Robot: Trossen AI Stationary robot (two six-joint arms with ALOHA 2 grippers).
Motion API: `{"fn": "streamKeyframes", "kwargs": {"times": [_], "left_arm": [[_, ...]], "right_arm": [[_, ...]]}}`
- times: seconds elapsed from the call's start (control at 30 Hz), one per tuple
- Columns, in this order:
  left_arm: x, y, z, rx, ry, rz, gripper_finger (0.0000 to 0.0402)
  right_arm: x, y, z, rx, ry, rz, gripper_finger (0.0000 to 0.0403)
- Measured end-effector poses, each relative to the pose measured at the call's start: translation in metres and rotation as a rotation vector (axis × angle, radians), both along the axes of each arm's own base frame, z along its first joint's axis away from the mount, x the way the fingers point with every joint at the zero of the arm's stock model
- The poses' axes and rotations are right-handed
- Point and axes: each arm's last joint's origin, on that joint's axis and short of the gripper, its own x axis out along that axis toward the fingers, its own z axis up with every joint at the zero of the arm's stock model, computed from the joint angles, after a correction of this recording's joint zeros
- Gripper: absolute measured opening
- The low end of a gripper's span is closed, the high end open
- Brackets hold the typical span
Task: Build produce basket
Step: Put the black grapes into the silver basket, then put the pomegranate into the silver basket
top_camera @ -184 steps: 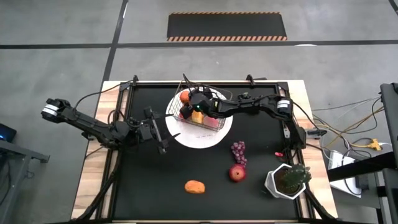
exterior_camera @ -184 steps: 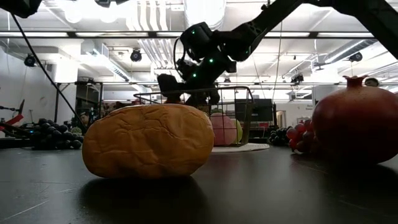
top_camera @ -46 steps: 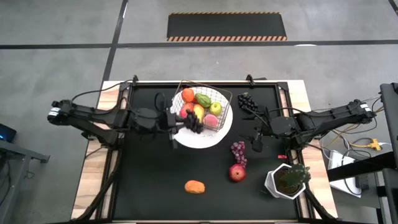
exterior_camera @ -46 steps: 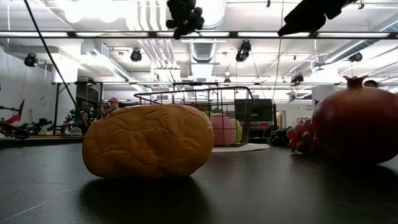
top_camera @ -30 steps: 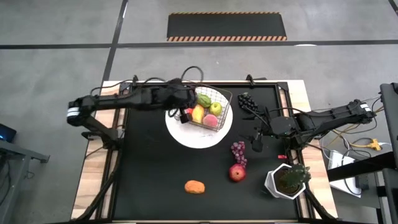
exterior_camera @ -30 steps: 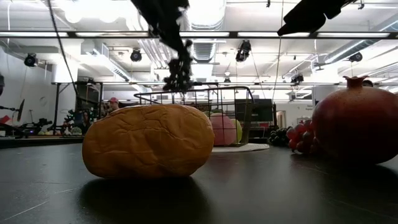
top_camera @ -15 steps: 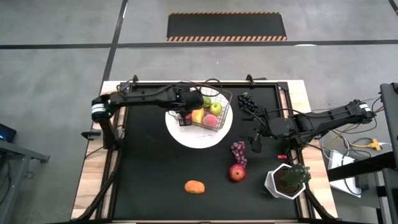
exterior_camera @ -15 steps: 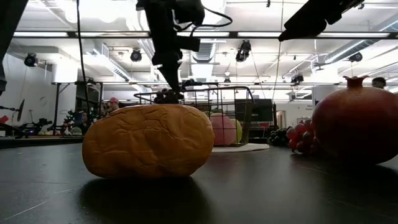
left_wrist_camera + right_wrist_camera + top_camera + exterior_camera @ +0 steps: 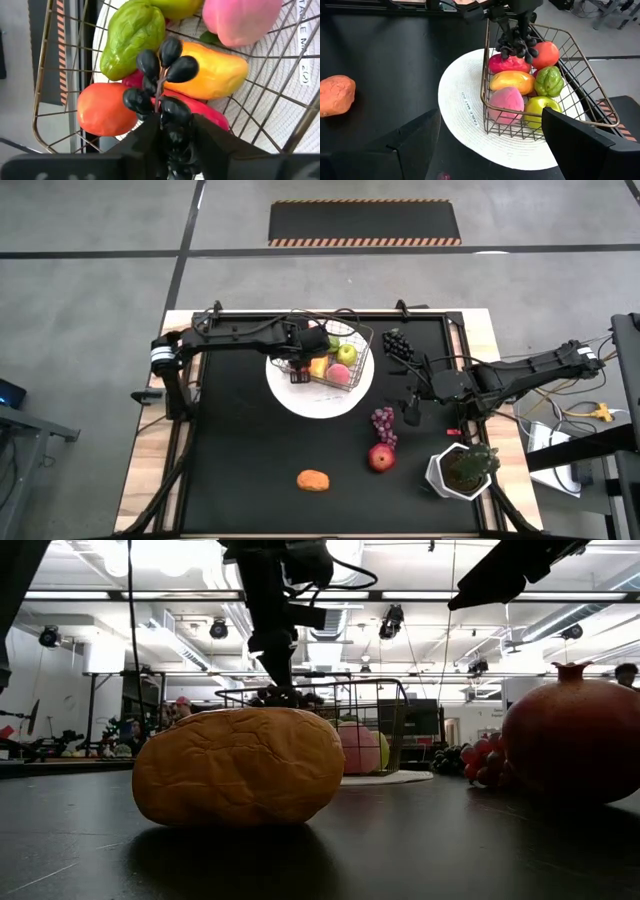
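Note:
The wire basket stands on a round white plate at the table's far middle. Inside it lie a red pepper, an orange, a yellow mango, a green pepper, a pink peach and a green apple. My left gripper hangs over the basket's left end, shut on a dark grape bunch. My right gripper waits open over the table right of the plate, with nothing between its fingers. My left gripper pinches the grape bunch's upper end between its two fingers. The fingers point down from above. The bunch hangs below them, just over the red pepper at about the height of the basket's rim; whether its lowest grapes touch the produce, I cannot tell.
A second dark grape bunch lies right of the basket. Purple grapes, a red pomegranate and an orange lumpy thing lie nearer the front. A white plant pot stands at the front right.
My left gripper has come down over the basket's left end with the dark grape bunch. The bunch hung well above the rim a second ago and now hangs at rim height. The right arm has kept still.

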Motion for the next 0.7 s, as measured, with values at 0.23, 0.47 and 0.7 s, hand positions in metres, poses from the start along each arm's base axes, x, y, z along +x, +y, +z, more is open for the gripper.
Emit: {"fn": "streamKeyframes", "kwargs": {"times": [0.23, 0.47, 0.7], "left_arm": [[0.0, -0.001, 0.0, 0.003, 0.01, -0.02, 0.0141], [0.001, -0.003, 0.007, 0.007, -0.012, -0.028, 0.0151], [0.008, -0.031, 0.023, -0.006, -0.094, -0.046, 0.0151]], "right_arm": [[0.0, 0.0, 0.0, 0.0, 0.0, 0.0, 0.0329], [0.0, 0.0, 0.0, 0.009, -0.003, -0.005, 0.0329], [0.001, 0.0, -0.001, 0.041, -0.018, -0.022, 0.0329]]}}
